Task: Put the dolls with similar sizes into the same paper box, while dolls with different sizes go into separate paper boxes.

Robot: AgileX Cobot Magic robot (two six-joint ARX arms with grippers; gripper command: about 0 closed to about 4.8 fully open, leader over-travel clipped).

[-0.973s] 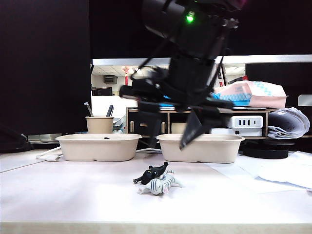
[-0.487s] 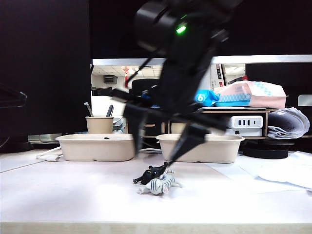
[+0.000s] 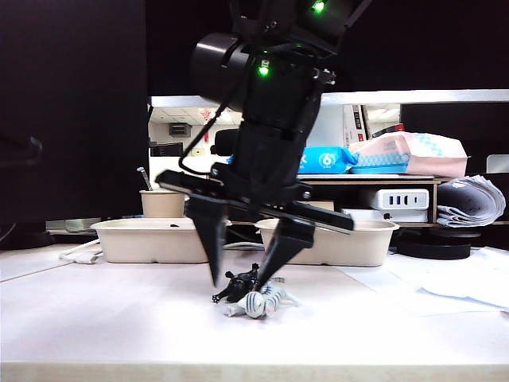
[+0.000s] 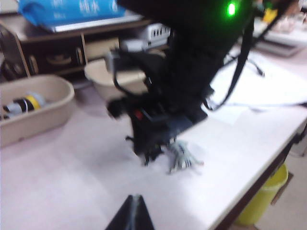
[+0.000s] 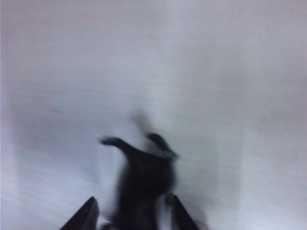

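The right arm is black throughout, a stack of thick glossy cylindrical housings with small green lights glowing near its upper joints. Thin black cables loop loosely along its side. A flat black crossbar carries the right pincer [image 3: 242, 274], whose two fingers are long, dark tapering wedges. A small red spot shows on the wrist block. Of the left pincer [image 4: 133, 215] only a dark pointed tip shows.

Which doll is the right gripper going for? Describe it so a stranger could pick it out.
On the white table, in front of the two paper boxes, two tiny dolls lie together. The right gripper straddles the black animal, the one nearer the boxes. Its neighbour is white with black stripes.
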